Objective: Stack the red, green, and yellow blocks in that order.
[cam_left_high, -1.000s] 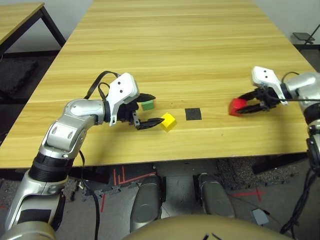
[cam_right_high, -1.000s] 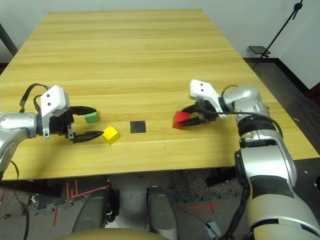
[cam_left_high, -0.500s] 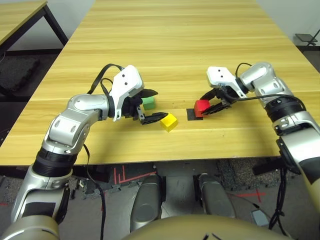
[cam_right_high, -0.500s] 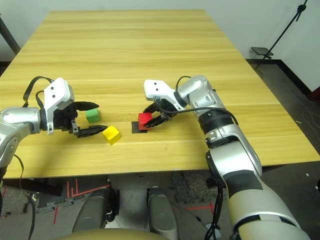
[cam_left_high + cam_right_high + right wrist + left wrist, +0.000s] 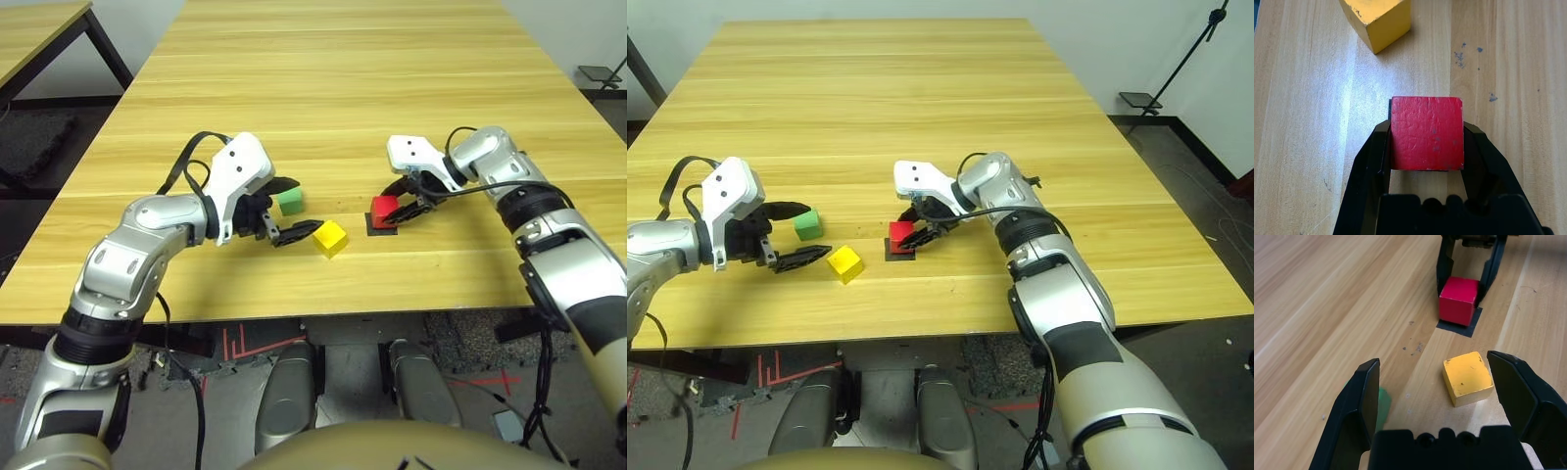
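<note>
Overall, we look down on the wooden table [image 5: 323, 117], whose near edge runs behind our forearms and whose far edge is cut off in the left eye view, though we get it whole in the right eye view. Next in size come our grippers. The left gripper [image 5: 282, 211] hovers near the green and yellow blocks with its jaws apart and nothing between them; the right gripper [image 5: 1426, 156] has its jaws clamped on the red block, one on each side. Beneath that block lies the black square patch [image 5: 382, 230], partly covered, and we cannot tell whether the block touches it. The red block [image 5: 1427, 133] shows mostly its top in the right wrist view. The yellow block [image 5: 844, 264] sits on the table between the green one and the patch, turned at an angle, and the right wrist view crops it. The green block [image 5: 807, 225] is beyond and to the left of the yellow; a finger of our left gripper hides much of it in the left wrist view.
</note>
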You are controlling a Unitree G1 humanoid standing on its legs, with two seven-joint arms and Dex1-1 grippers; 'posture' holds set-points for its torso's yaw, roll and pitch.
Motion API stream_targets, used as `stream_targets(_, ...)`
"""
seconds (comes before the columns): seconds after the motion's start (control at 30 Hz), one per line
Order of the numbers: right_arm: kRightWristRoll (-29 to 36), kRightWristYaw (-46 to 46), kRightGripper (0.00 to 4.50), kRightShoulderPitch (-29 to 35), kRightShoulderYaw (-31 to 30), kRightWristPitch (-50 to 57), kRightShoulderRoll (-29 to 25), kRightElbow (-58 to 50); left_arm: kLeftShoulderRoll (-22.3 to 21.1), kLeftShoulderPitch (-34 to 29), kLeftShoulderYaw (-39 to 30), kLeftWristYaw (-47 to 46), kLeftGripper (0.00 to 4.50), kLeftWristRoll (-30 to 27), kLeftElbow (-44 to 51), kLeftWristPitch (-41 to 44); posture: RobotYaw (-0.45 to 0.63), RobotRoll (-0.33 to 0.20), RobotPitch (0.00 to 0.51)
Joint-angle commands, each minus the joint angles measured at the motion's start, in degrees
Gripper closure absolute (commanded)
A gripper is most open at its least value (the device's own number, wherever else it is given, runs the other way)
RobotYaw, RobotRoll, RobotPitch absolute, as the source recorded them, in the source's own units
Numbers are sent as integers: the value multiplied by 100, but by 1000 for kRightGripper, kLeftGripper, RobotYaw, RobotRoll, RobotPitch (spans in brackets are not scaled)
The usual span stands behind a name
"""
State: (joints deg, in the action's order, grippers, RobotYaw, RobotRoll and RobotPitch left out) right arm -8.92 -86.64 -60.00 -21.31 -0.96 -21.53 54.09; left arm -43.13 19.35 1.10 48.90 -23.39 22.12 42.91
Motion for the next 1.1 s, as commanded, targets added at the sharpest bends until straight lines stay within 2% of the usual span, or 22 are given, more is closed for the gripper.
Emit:
stream_targets(0.03, -83, -52, 1724, 70, -79, -178, -32, 0, -60, 149, 84, 51, 0, 128, -230, -226, 394, -196, 74)
stream_targets(0.07, -82, -64, 1640, 82, -85, -232, -46, 13, -81, 235, 147, 89, 0, 194, -345, -292, 386, -191, 71)
stream_targets(0.2, 103, -236, 232, 86, 57, -307, -127, -85, -89, 749, 448, 347, 0, 478, -1015, -638, 369, -183, 67)
stream_targets(0.23, 209, -328, 59, 72, 134, -284, -160, -162, -78, 908, 525, 422, 0, 552, -1228, -734, 359, -179, 66)
stream_targets(0.33, 587, -569, 59, -14, 325, -108, -354, -421, -121, 1362, 838, 787, 0, 837, -1880, -1117, 340, -173, 64)
stream_targets(0.47, 1151, -586, 59, 89, 354, 317, -962, -1003, -116, 1896, 1274, 1283, 0, 1275, -2909, -1584, 256, -156, 59)
stream_targets(0.57, 1536, -586, 59, 491, 380, 716, -1534, -1723, -63, 2206, 1560, 1614, 0, 1608, -3631, -1927, 217, -149, 57)
stream_targets(0.7, 1973, -581, 59, 1144, 675, 1525, -2038, -2823, 19, 2413, 1718, 1802, 0, 1888, -4161, -1881, 178, -141, 56)
stream_targets(0.87, 2139, -294, 59, 1614, 1001, 2039, -2283, -3573, 214, 2657, 1802, 1969, 0, 2131, -4722, -2146, 131, -130, 50)
stream_targets(1.1, 2269, 16, 59, 1854, 1200, 2425, -2322, -4116, 443, 2923, 1894, 2060, 0, 2522, -5385, -2448, 94, -124, 48)
